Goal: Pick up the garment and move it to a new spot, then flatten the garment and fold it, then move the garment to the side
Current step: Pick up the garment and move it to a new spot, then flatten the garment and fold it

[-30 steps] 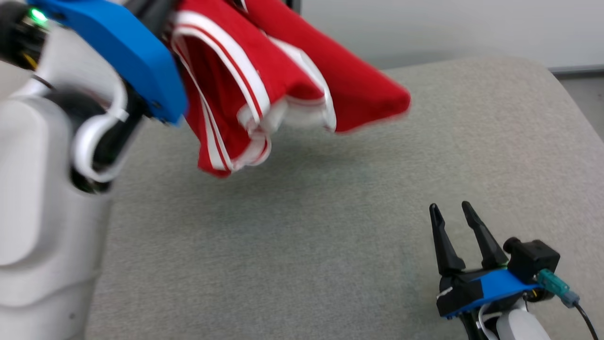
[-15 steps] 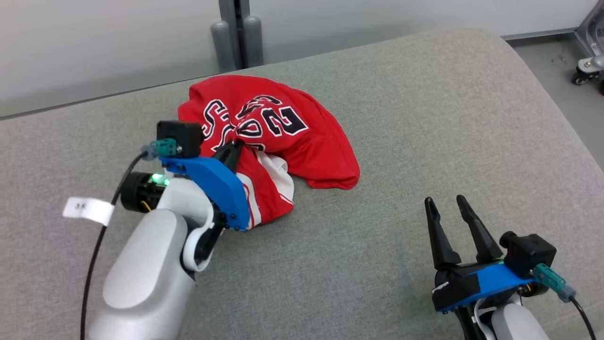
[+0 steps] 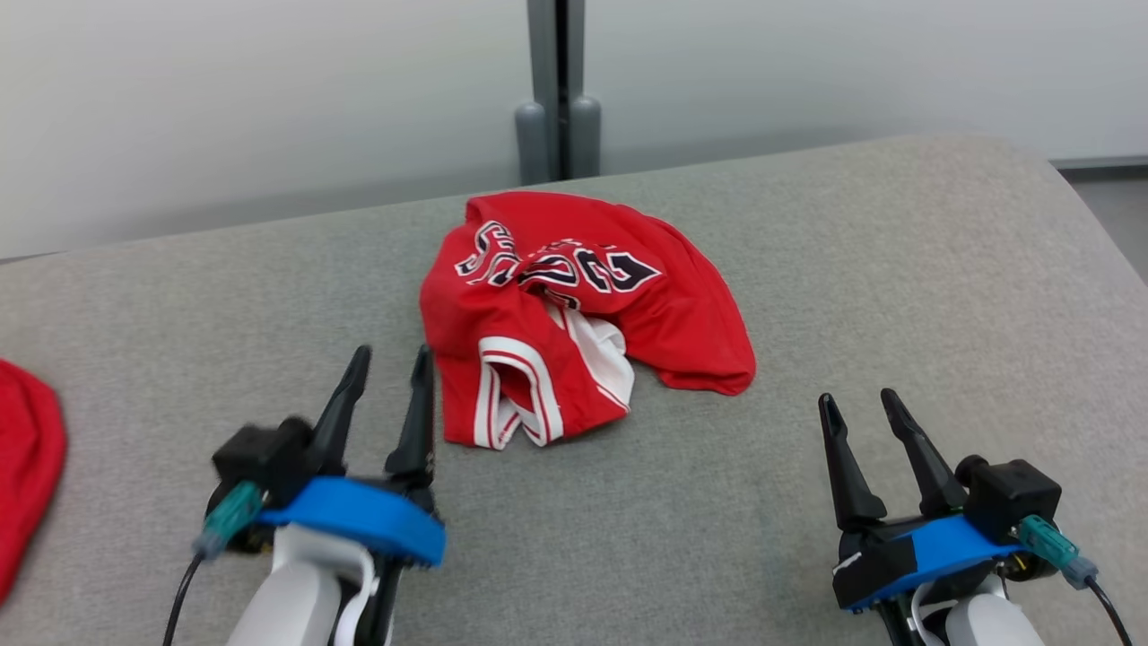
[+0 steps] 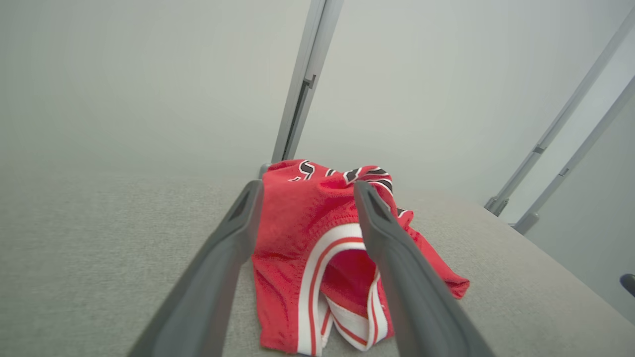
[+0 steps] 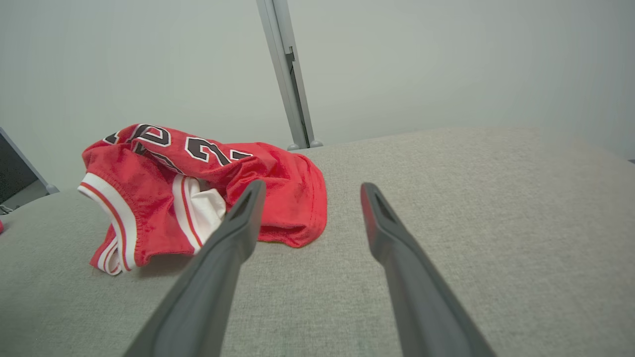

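Observation:
The garment (image 3: 574,309), a red jersey with white-striped trim and dark lettering, lies crumpled on the grey cushion (image 3: 807,269) near its far middle. My left gripper (image 3: 391,363) stands open just left of the jersey's near edge, nothing between its fingers. In the left wrist view the garment (image 4: 317,238) lies ahead, beyond my open left gripper (image 4: 305,191). My right gripper (image 3: 861,401) rests open at the lower right, apart from the cloth. In the right wrist view my right gripper (image 5: 312,191) is open, and the garment (image 5: 198,183) lies to the left ahead.
Another red cloth (image 3: 27,449) shows at the left edge of the cushion. A grey post (image 3: 558,90) rises against the pale wall behind. The cushion curves down at its right end (image 3: 1103,260), with floor beyond.
My left gripper has let go of the jersey and drawn back toward me; the jersey now lies on the cushion. The head camera has shifted. The right gripper kept still.

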`<state>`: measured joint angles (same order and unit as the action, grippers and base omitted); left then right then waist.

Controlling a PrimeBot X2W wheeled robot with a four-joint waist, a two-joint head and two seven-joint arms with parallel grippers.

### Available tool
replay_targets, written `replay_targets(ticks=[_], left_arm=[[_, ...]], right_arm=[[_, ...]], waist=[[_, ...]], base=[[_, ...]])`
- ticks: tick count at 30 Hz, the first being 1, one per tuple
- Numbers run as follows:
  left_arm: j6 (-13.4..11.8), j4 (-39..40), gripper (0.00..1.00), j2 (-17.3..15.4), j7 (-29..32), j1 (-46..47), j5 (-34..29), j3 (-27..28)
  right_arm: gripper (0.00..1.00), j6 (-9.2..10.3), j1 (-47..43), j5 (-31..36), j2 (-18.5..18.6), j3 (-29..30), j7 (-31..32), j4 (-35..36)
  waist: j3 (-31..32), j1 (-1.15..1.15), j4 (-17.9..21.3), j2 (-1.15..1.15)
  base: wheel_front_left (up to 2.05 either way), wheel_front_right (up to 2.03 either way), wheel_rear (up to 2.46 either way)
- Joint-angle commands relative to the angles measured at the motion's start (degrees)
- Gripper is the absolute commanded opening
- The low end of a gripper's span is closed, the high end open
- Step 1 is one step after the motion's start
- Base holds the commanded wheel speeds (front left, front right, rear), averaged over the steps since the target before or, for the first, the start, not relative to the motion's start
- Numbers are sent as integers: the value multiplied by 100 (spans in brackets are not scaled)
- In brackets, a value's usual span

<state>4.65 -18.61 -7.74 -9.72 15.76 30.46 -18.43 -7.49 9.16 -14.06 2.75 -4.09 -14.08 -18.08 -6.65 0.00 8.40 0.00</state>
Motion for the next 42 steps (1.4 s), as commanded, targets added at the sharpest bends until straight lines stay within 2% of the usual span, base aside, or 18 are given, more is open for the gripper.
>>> replay_targets(ticks=[1,8,12,23,29,36,42], left_arm=[[-81,63,100,-77,-202,-228,-105,67],[-568,500,100,-222,-548,-1097,-610,644],[-684,716,100,-188,-551,-1497,-937,981],[-508,759,100,-1,-554,-1746,-1367,1375],[-395,711,100,73,-555,-1574,-1504,1440],[-249,673,100,117,-555,-1263,-1636,1365],[-136,641,100,171,-555,-1004,-1728,1274]], right_arm=[[100,-1,-74,40,25,34,46,50],[100,-1,-306,142,25,154,258,215],[100,-1,-435,186,26,207,384,305],[100,-1,-584,158,25,230,532,463],[100,-1,-108,-17,24,-230,953,396],[100,-1,1098,-388,27,-721,1820,-592],[100,-1,1944,-466,22,-702,1929,-1895]], waist=[[57,0,-75,0],[312,0,-319,0],[384,0,-444,0],[360,0,-604,0],[164,0,-596,0],[-185,0,-811,0],[-465,0,-1115,0]], base=[[0,0,0],[0,0,0],[0,0,0],[0,0,0],[0,0,0],[0,0,0],[0,0,0]])
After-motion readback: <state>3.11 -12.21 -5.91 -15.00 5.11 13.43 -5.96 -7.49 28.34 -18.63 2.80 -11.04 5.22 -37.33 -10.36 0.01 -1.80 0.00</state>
